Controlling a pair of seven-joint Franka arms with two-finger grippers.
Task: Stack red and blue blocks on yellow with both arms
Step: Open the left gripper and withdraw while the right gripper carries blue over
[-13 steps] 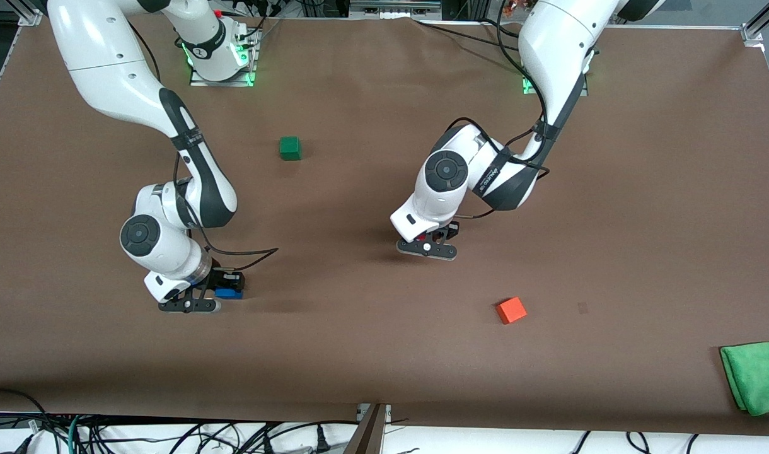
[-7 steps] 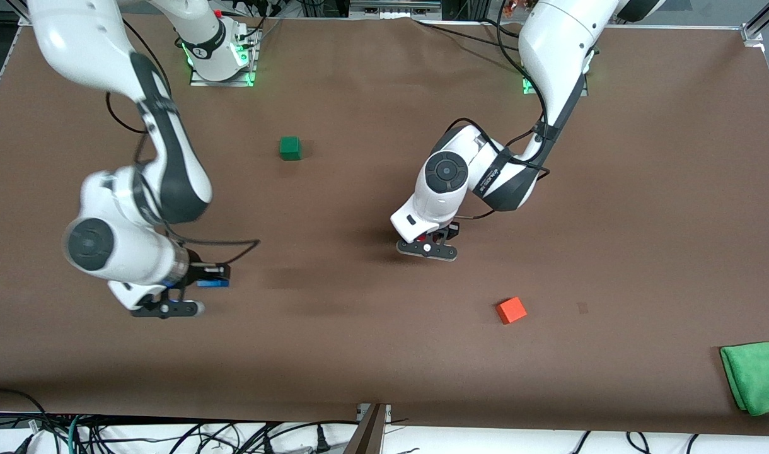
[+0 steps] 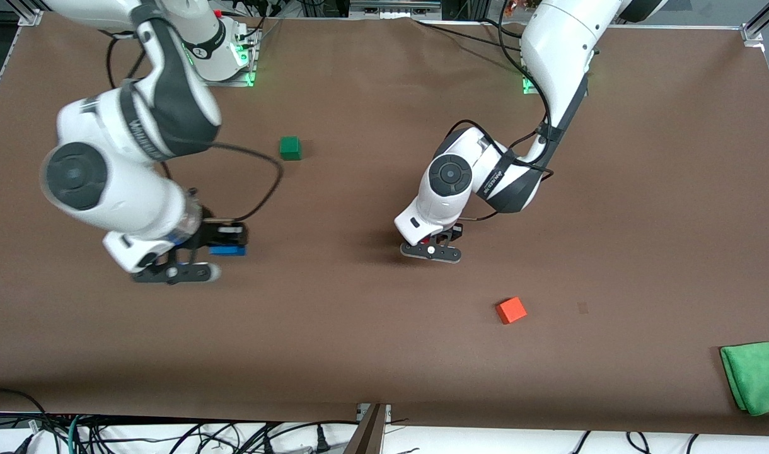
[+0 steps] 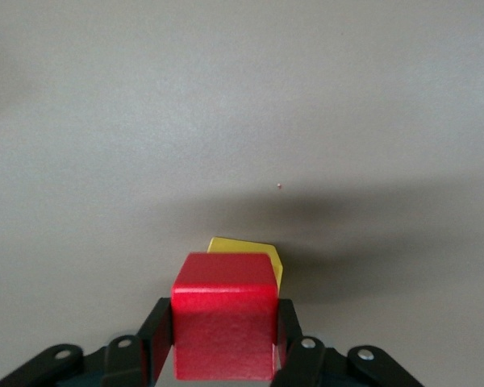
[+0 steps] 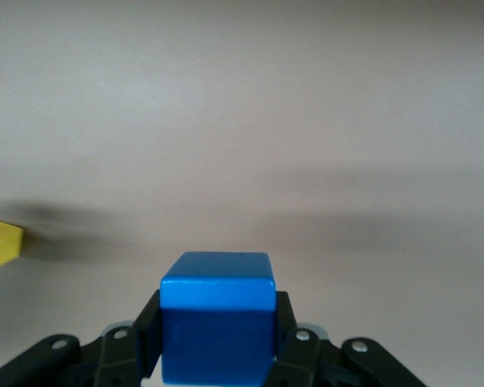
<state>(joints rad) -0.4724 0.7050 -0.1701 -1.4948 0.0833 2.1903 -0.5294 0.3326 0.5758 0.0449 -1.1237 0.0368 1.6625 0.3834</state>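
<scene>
Green cloth (image 3: 757, 376) at the table's near edge, toward the left arm's end. Orange-red cube (image 3: 511, 310) next in, loose, not part of the job.

Left gripper (image 4: 224, 355) low over mid-table, fingers closed on the red block (image 4: 224, 326). In the left wrist view the yellow block (image 4: 246, 256) peeks out just under and past the red one; red looks offset from it, not squarely over. Whether red already rests on yellow I cannot tell; the front view hides the stack under the wrist.

Right gripper (image 5: 218, 355) up in the air over the table's right-arm end, clamped on the blue block (image 5: 218, 322), blue showing at (image 3: 227, 250). Right wrist view catches yellow with a sliver of red at the frame edge, well apart.

Step in hand, as I judge it: red going onto yellow; blue lifted, waiting its turn. Next move calls for squaring red over yellow, seating it, opening and backing off straight up without nudging. Then blue carried across once the left arm clears.

Green cube (image 3: 290, 147) farther off, untouched.

Surface: brown matte table cover (image 3: 372, 353), flat. Cables hang along the near edge; arm bases with green lights at the top.
</scene>
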